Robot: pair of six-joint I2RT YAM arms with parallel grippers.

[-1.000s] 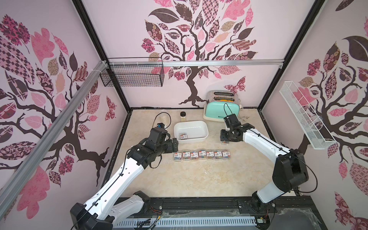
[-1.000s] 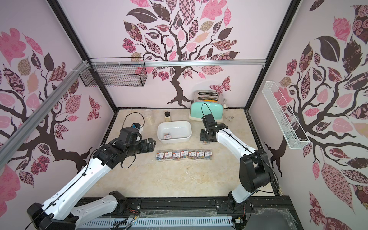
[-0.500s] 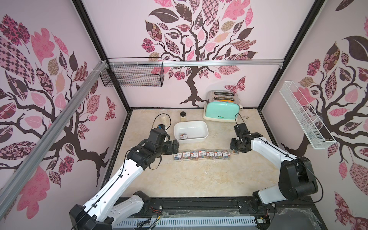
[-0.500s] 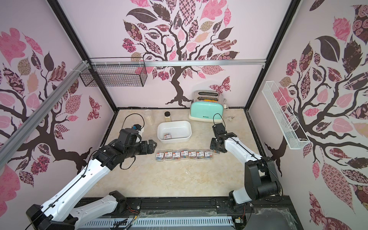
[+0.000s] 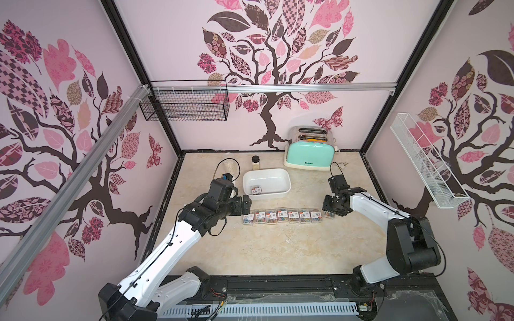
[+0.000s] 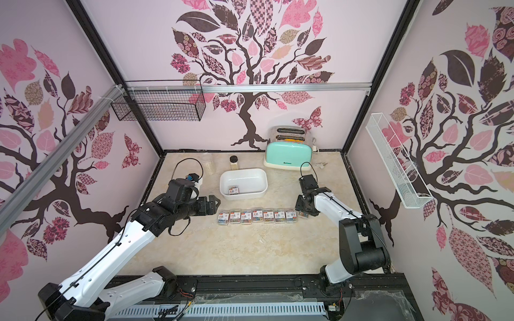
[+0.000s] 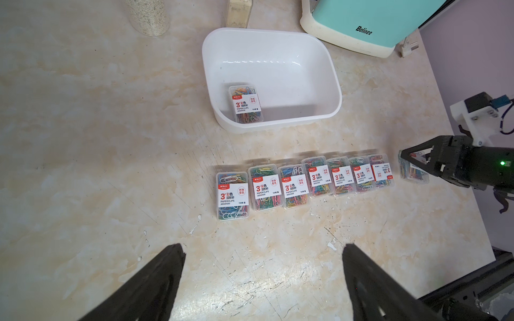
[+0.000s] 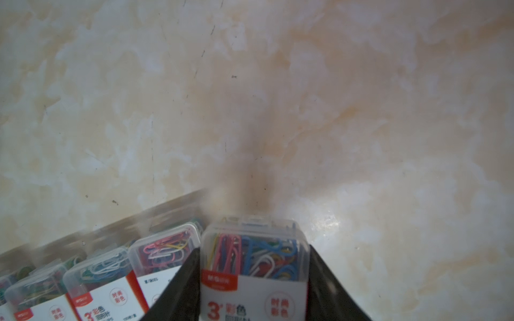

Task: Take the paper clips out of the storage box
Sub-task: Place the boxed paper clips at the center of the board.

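The right gripper [image 8: 253, 248] was roughly half open, its black fingers clamped on the long sides of one small clear plastic case of multicoloured paper clips [image 8: 253, 266]. The case sat white label up, at the right end of a row of seven like cases [image 7: 318, 178]. Whether it rested on the beige marbled desk [image 7: 111, 139] or hung just above it was unclear. The row ran across the middle of the desk, just in front of the white rounded plastic storage box [image 7: 278, 123], which stood toward the back edge. A ninth case [image 7: 246, 104] lay flat in the box's front-left corner. The left gripper [image 7: 262, 247] stood wide open and empty off the row's left end.
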